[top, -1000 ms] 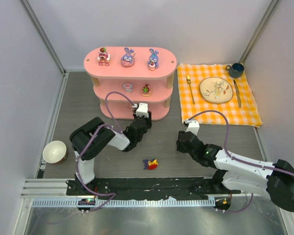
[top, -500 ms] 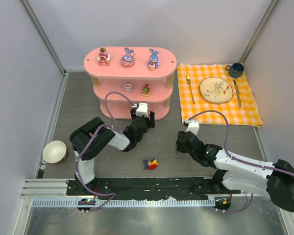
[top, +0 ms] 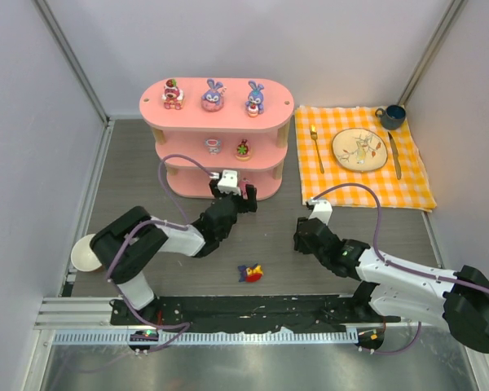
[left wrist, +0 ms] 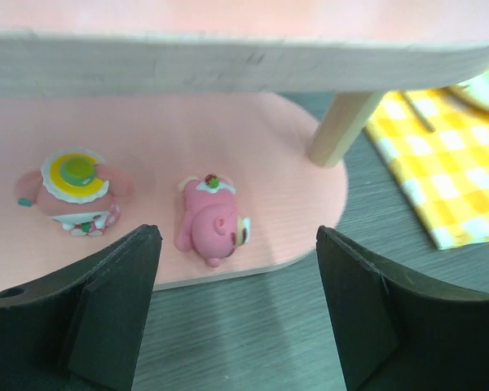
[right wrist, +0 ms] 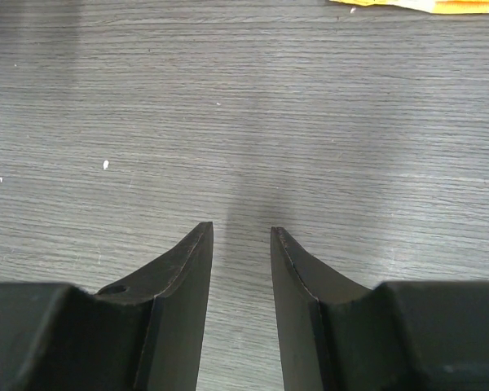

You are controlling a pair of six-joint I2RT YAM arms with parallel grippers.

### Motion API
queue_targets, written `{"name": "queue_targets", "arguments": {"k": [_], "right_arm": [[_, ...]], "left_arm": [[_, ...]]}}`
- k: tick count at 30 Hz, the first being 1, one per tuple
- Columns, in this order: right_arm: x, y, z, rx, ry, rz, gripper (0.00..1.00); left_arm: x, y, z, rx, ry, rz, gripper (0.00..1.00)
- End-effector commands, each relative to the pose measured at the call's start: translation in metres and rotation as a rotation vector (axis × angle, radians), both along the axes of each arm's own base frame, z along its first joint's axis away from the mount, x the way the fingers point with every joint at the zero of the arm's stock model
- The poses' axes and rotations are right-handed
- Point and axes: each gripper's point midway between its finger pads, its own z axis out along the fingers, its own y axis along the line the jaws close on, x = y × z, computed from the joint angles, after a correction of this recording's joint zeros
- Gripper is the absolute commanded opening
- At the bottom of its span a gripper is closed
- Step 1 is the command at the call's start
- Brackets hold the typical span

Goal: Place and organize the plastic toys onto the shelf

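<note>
The pink shelf [top: 217, 112] carries three toys on its top board and two on the middle board [top: 227, 160]. On the bottom board [left wrist: 293, 179] a pink bear toy [left wrist: 212, 224] lies on its side beside a round pink toy [left wrist: 73, 191] with a yellow-green top. My left gripper [left wrist: 236, 238] is open just in front of that board's edge, the bear free ahead of its fingers. It appears at the shelf's foot [top: 243, 195] from above. A red-yellow-purple toy [top: 250, 272] lies on the table between the arms. My right gripper [right wrist: 241, 228] is open over bare table, nothing between its fingers.
A white bowl [top: 85, 254] sits at the left, partly behind my left arm. An orange checked cloth [top: 416, 183] at the right holds a plate [top: 359, 150], fork, knife and blue mug [top: 391, 116]. A wooden shelf post [left wrist: 342, 129] stands right of the bear.
The left gripper's jaws have spread apart at the bottom board, and the left arm has risen a little at the shelf. The right arm has not moved.
</note>
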Motion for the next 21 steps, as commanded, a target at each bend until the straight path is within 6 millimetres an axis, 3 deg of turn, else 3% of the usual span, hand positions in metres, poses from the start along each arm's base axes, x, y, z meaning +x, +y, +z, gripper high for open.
{"name": "queue_targets", "arguments": {"k": [1, 4, 5, 7, 12, 13, 15, 18, 20, 21], "right_arm": [[0.006, -0.001, 0.01, 0.018, -0.045, -0.016, 0.4], [0.006, -0.003, 0.013, 0.032, -0.06, -0.022, 0.4], [0.007, -0.002, 0.015, 0.035, -0.064, -0.018, 0.41], [0.009, 0.005, 0.022, 0.067, -0.088, -0.001, 0.41], [0.019, 0.047, 0.046, 0.222, -0.158, 0.119, 0.38], [0.021, 0.052, 0.038, 0.212, -0.139, 0.129, 0.37], [0.027, 0.072, 0.046, 0.249, -0.141, 0.17, 0.31], [0.036, 0.095, 0.045, 0.265, -0.132, 0.218, 0.26], [0.039, 0.105, 0.041, 0.283, -0.126, 0.237, 0.25], [0.043, 0.113, 0.05, 0.321, -0.16, 0.245, 0.24]], "left_arm": [[-0.021, -0.003, 0.049, -0.092, -0.068, -0.006, 0.82], [-0.043, -0.004, 0.054, -0.074, -0.056, -0.021, 0.83], [-0.049, 0.005, 0.066, -0.097, -0.07, 0.002, 0.83], [-0.064, 0.009, 0.066, -0.102, -0.039, 0.004, 0.84], [-0.097, 0.053, 0.075, -0.131, 0.016, 0.074, 0.82], [-0.101, 0.06, 0.073, -0.142, 0.032, 0.085, 0.81], [-0.11, 0.083, 0.073, -0.124, 0.046, 0.12, 0.8], [-0.119, 0.106, 0.064, -0.082, 0.076, 0.159, 0.78], [-0.125, 0.118, 0.07, -0.115, 0.075, 0.173, 0.78], [-0.128, 0.124, 0.065, -0.099, 0.087, 0.178, 0.78]]}}
